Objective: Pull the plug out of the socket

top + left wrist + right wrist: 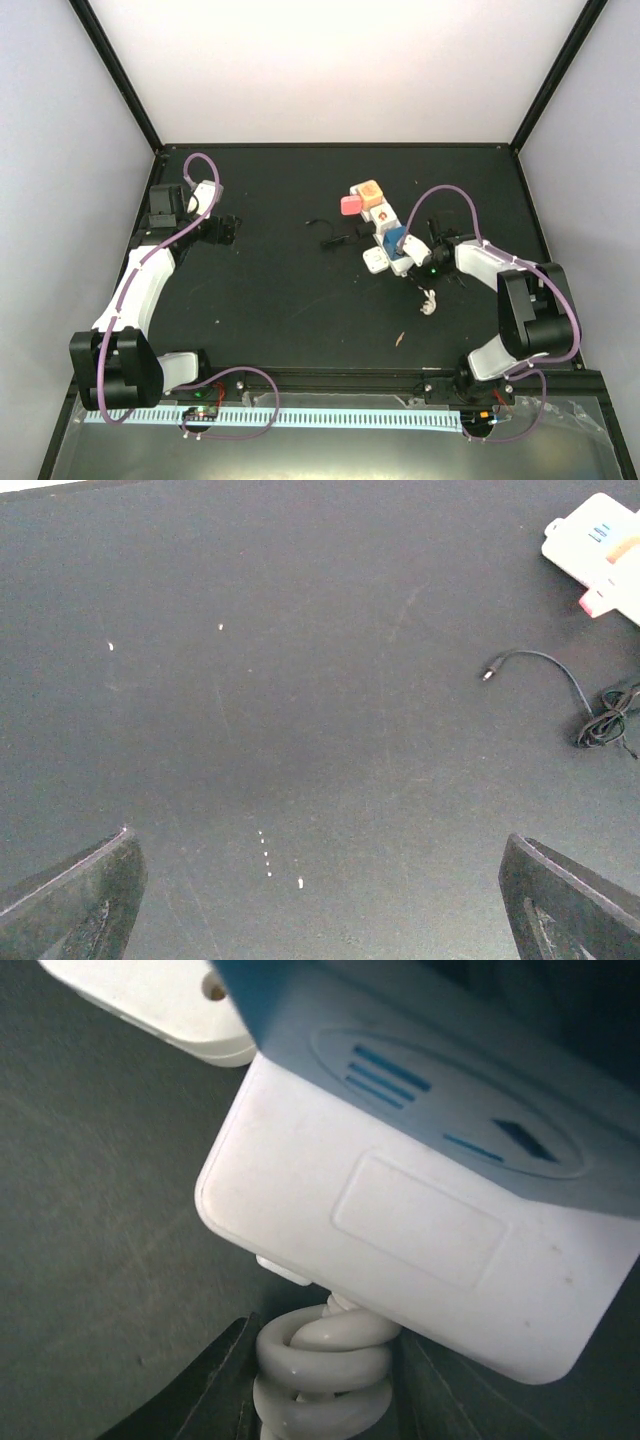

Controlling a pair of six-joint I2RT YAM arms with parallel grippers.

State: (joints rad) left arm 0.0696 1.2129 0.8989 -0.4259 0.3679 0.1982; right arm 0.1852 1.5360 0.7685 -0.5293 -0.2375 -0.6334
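Observation:
The socket, a white power strip (386,232), lies at an angle right of the table's middle. Its blue face (395,240) is nearest my right gripper. A pink plug (350,204) and an orange one (371,190) sit at its far end, and a white cube plug (377,260) is at its near side. My right gripper (420,257) is shut on the strip's coiled white cord (322,1375), right at the strip's white end (420,1230). My left gripper (228,230) is open and empty, far to the left of the strip, whose end shows in the left wrist view (600,545).
A thin black cable (332,238) with a barrel tip lies left of the strip and also shows in the left wrist view (560,680). A small white scrap (429,302) and a tan fleck (399,339) lie on the black table (290,300). Black frame posts stand at the table's back corners.

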